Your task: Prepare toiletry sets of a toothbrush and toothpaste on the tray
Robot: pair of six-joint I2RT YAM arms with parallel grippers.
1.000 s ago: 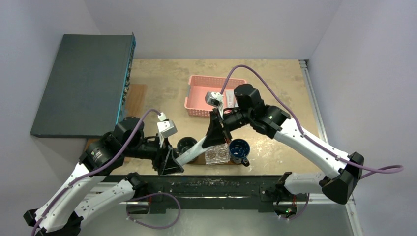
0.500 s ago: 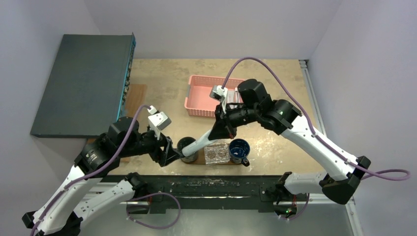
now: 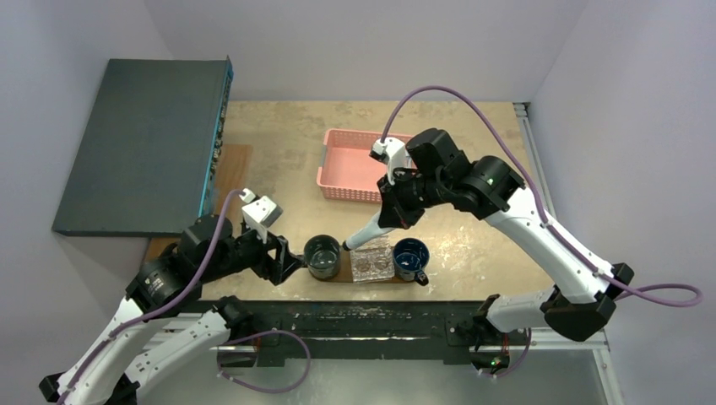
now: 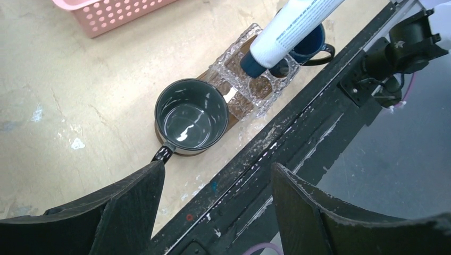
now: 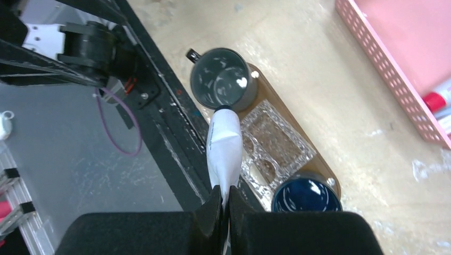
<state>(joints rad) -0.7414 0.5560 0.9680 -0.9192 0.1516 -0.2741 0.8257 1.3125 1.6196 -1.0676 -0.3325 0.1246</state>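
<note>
Right now the right end effector (image 5: 224,195) is pinched shut on the flat tail of a toothpaste tube (image 5: 224,141). The tube hangs on a slant, dark cap lowest, over the tray (image 5: 266,87) between the grey mug (image 5: 223,79) and the clear glass holder (image 5: 276,151). Whether the cap touches anything cannot be told. The tray lies along the near edge of the bench (image 3: 279,143), about midway, carrying the grey mug, the holder and a blue mug (image 5: 306,197) in a row. The left end effector (image 4: 218,170) stands wide open with nothing between its fingers, just off the tray's left end, beside the grey mug's handle. A pink basket (image 3: 350,164) sits toward the far edge, apart from the tray, with a red-capped item (image 5: 433,98) lying in it.
</note>
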